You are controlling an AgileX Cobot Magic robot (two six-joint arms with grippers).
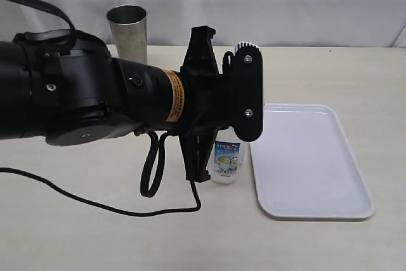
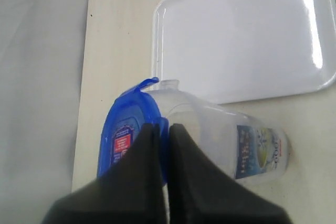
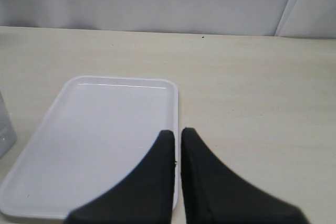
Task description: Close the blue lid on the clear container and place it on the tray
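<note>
Tipping is the worry: the left gripper (image 2: 165,129) is clenched at the edge of the blue lid (image 2: 123,129) on the clear container (image 2: 220,135), stood just beside the tray (image 2: 241,35), so it could be knocked over by an off-centre push; the right gripper (image 3: 177,134) is clenched, empty, short of the tray

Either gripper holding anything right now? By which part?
The left gripper looks pinched on the rim of the blue lid, atop the clear container. The right gripper is shut on nothing.

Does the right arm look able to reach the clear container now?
Probably, from the side: only the low tray lies between right gripper and clear container, but the left gripper sits over the blue lid.
</note>
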